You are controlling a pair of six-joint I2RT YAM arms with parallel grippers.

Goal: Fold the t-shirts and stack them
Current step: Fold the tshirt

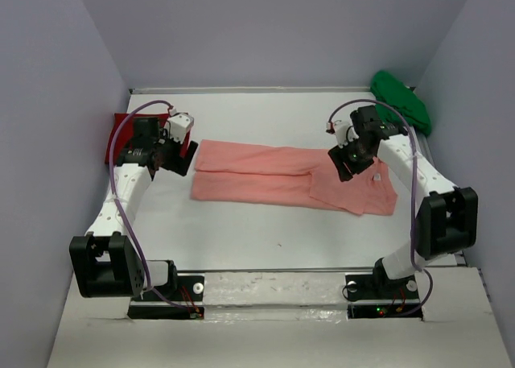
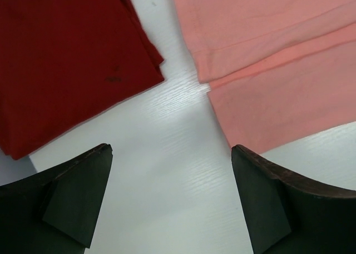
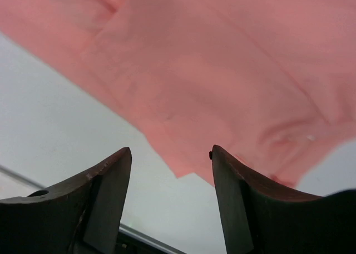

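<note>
White worktop (image 1: 241,239): salmon-pink shirt (image 1: 265,179) lies flat across the centre, folded lengthwise; deep red shirt (image 1: 119,142) at the left edge near the far corner; green shirt (image 1: 400,98) bunched in the far right corner. Left gripper (image 2: 169,154) has its fingers spread wide and empty over bare worktop between the red and pink shirts. Right gripper (image 3: 169,154) has its fingers apart and empty above the pink shirt's right end.
</note>
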